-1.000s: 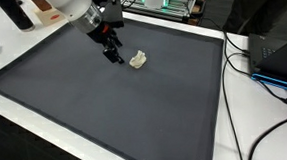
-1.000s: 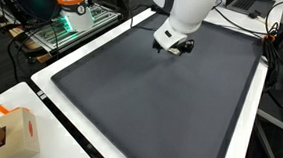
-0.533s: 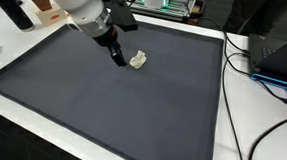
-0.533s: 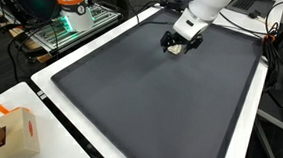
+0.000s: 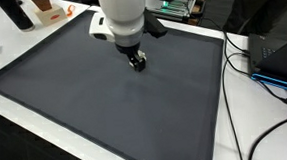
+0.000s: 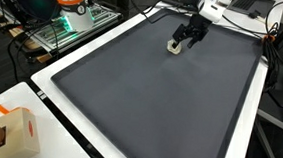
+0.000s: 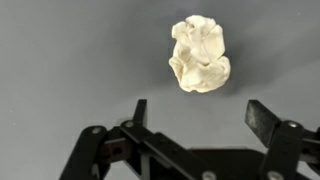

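Note:
A small crumpled cream-white lump (image 7: 200,56) lies on the dark grey mat (image 7: 70,60). In the wrist view it sits just beyond my gripper (image 7: 200,112), whose two black fingers stand wide apart with nothing between them. In an exterior view the lump (image 6: 174,46) rests right beside the gripper (image 6: 189,36) near the mat's far edge. In an exterior view the white arm hangs over the spot, its gripper (image 5: 136,60) low above the mat, and hides the lump.
The mat (image 5: 105,112) has a raised dark border (image 6: 94,48). Black cables (image 5: 258,73) and a dark box (image 5: 277,54) lie off one side. A cardboard box (image 6: 7,132) and electronics (image 6: 70,24) stand off the mat.
The arm has moved a little across the mat and the gripper is still close to the white lump. In one exterior view the arm now covers the lump. The jaws stayed wide.

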Motion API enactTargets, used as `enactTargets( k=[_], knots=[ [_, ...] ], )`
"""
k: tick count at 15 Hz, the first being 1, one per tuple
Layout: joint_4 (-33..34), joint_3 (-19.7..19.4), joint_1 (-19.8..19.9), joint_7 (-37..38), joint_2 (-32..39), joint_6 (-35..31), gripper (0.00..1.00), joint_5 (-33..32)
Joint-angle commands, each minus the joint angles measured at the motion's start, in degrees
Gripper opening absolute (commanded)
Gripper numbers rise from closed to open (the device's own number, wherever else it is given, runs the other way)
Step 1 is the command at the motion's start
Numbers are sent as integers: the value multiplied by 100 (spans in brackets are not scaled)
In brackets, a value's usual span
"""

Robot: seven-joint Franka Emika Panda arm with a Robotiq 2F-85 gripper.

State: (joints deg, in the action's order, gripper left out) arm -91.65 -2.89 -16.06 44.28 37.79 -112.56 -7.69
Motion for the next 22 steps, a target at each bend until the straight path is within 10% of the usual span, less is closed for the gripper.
enactTargets(
  k=[1,10,22],
  knots=[
    [184,32,-328,-283,120,130,100,-702],
    [-318,160,-854,-984,-174,-458,100,-2130],
    [-1641,478,-843,-1798,-1147,-1513,100,-2221]
  ],
)
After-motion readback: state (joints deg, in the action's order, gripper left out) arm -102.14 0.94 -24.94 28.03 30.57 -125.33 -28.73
